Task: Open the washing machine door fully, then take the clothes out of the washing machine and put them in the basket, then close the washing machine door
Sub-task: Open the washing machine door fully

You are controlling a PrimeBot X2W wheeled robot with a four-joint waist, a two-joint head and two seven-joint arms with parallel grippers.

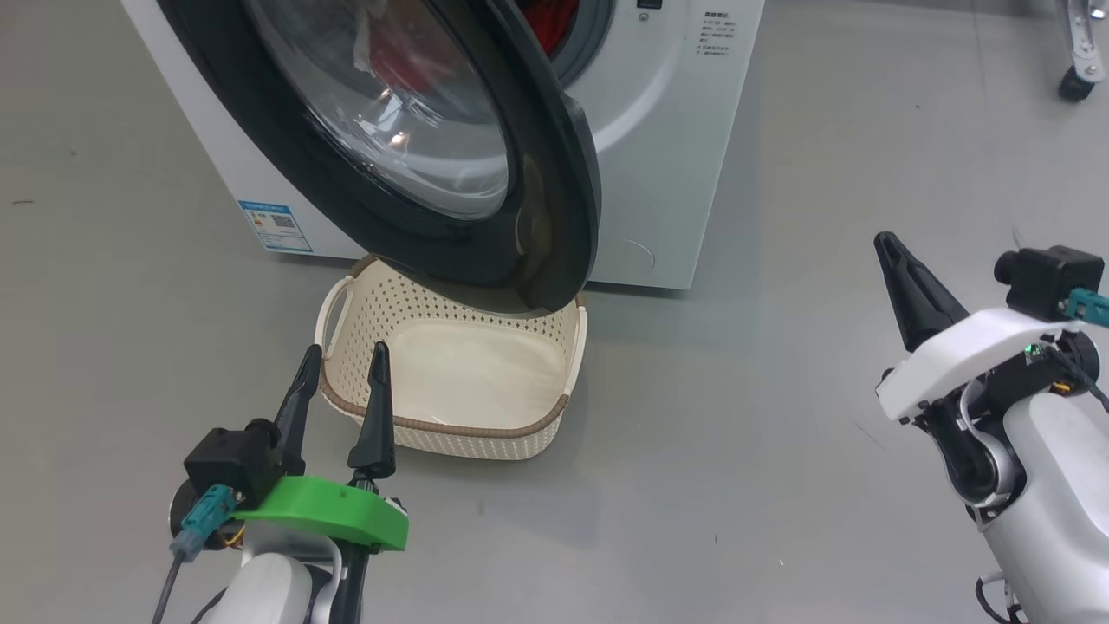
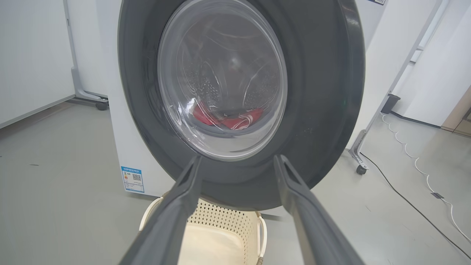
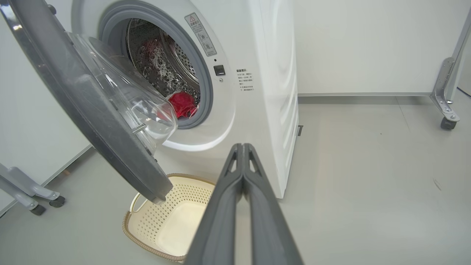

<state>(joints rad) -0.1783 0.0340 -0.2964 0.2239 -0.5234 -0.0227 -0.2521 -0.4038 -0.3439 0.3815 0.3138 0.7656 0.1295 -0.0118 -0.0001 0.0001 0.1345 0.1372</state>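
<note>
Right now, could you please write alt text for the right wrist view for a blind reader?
The washing machine door hangs partly open, red clothes inside the drum. A cream basket sits on the floor beneath the door; the shut right gripper points toward them.

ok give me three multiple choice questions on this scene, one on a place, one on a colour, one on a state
1. Where does the basket stand?
A. on the floor in front of the washing machine, below the open door
B. on top of the machine
C. inside the machine

2. What colour are the clothes in the drum?
A. blue
B. red
C. green

3. The jaws of the right gripper are:
A. wide apart
B. clamped on the door rim
C. pressed together, holding nothing

Answers:
1 A, the head view shows it on the floor beneath the door.
2 B, red fabric lies at the drum's bottom.
3 C, the jaws meet with no gap in the right wrist view.
</note>
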